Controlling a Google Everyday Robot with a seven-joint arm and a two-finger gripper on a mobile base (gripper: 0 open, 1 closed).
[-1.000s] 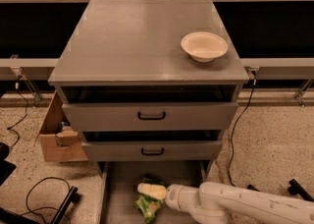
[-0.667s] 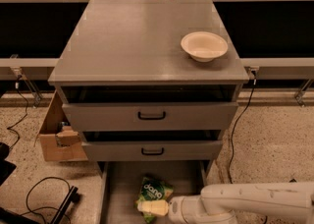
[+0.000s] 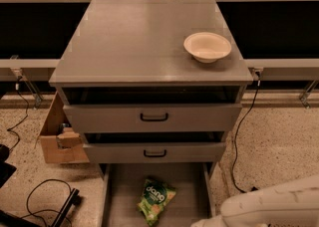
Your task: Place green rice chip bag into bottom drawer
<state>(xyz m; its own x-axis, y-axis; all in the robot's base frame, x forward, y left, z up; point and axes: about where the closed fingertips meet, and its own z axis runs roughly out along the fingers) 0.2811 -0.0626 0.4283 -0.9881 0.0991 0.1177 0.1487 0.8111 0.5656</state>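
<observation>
The small, crinkled, bright-green rice chip bag (image 3: 156, 201) with white lettering lies flat on the floor of the open grey bottom drawer (image 3: 187, 191), held by nothing. The robot's white arm (image 3: 202, 223) is at the lower right, away from the bag; its gripper is out of view, so I cannot tell whether it is open. A cream bowl (image 3: 207, 47) sits empty on the grey cabinet top (image 3: 139, 42).

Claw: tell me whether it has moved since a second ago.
Yes. The claw has withdrawn toward the lower right, away from the bottom drawer, and is out of view; only its arm shows.
</observation>
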